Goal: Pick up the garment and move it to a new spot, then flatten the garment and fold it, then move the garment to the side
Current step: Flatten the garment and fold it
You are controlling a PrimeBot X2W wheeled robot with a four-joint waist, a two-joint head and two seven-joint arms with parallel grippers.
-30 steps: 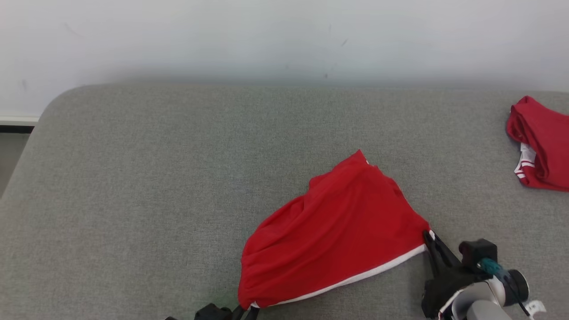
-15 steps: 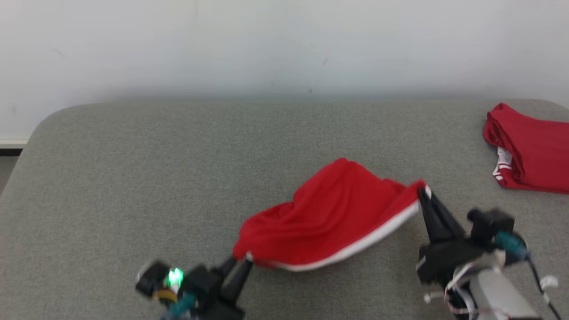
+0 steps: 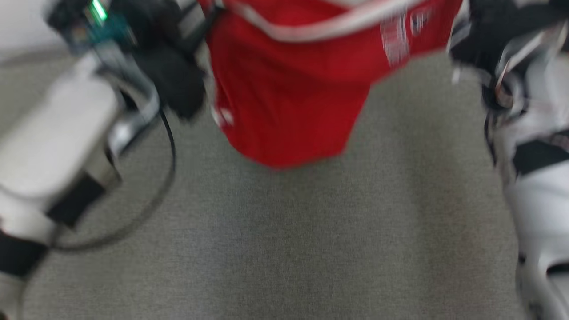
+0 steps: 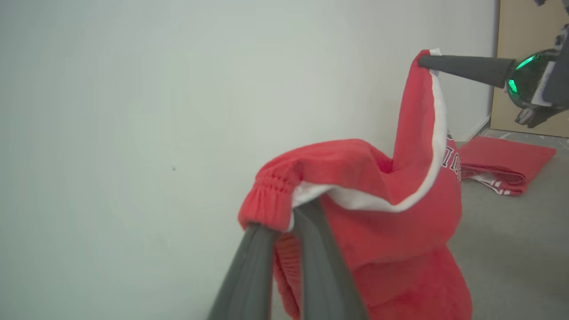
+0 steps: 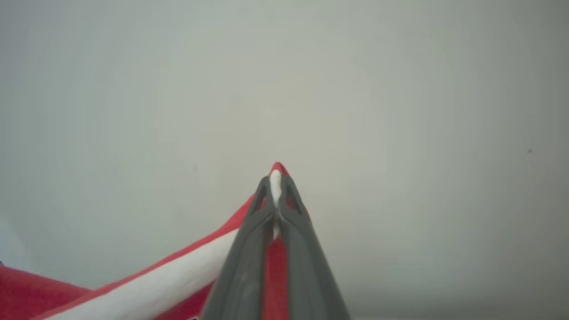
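Above the grey bench: the garment (image 3: pixel 289 98) hung in the air between your two claws. Its loose low end dangled over the bare top of the bench (image 3: pixel 289 249). The head view was too blurred to tell if that end touched the bench.
Your left claw: the left claw (image 4: pixel 286 218) was pinched together on the bunched, stretchy end of the waist.
Your right claw: the right claw (image 5: pixel 275 182) was squeezed together on the other end. A bit of white and red cloth poked out between its tips.
White band: the white band (image 4: pixel 438 133) ran from one claw to the other and sagged in the middle, so it was not pulled tight.
Long way of the garment: it ran left to right across you, along the band. The rest hung down from it.
Which arm was nearer: neither one, as each claw held one end.
Folded red cloth: the folded red cloth (image 4: pixel 506 160) lay on the bench out past your right claw, near the wall (image 4: pixel 133 111). It was well apart from the hanging garment.
Next move, my guess: you would lay the garment on the bare middle of the bench. Both claws would need to go down together and pull apart so the band lay straight.
Watch out: the low end would land first and might bunch up under the rest.
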